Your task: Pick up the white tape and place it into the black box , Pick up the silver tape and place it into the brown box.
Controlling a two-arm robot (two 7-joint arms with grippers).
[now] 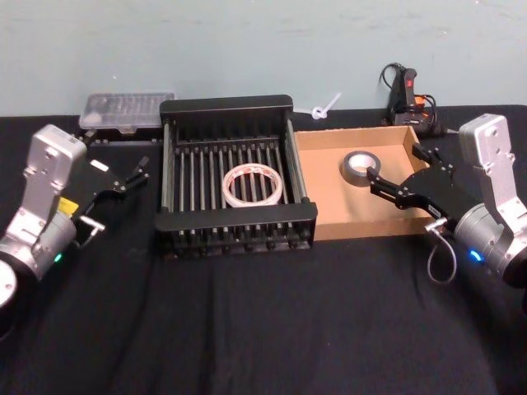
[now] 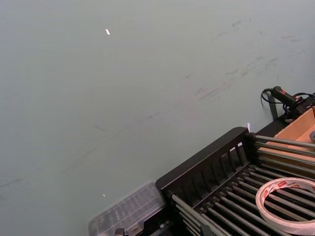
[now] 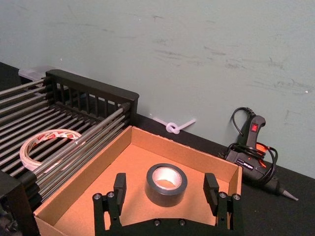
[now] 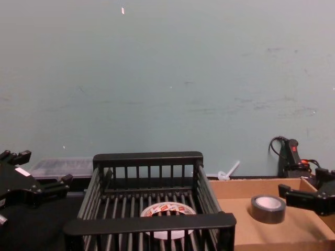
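A: While both rolls lie inside their boxes, what is the step in hand?

B: By my judgement, pulling back. Item: right gripper [image 1: 380,182], fingers spread apart and empty, poised over the brown box [image 1: 325,191] just beside the silver tape [image 1: 360,167]. In the right wrist view the roll sits between the two fingers [image 3: 119,185], touching neither. To do it well, lift straight up before swinging away, so no finger clips the roll or the low cardboard wall.

A: And the left?

B: Item: left gripper [image 1: 130,177], fingers apart, holding nothing, off to the left of the black box [image 1: 234,230], above the dark surface [image 1: 247,321].

A: Describe the rolls.

B: Item: silver tape, small thick dark grey roll, pale centre, lying flat on the brown box floor near its middle. Item: white tape [image 1: 253,184], wide thin ring, red print on the inner core, lying flat on the barred bottom of the black box, near the middle.

A: The boxes?

B: Black box: slatted plastic crate, thick rim rails. Brown box: shallow cardboard, touching the crate's right side.

A: Sundries?

B: Clear plastic case [image 1: 128,110] behind left; glue gun [image 1: 405,92] behind right; white cable tie [image 1: 326,107] at the wall.
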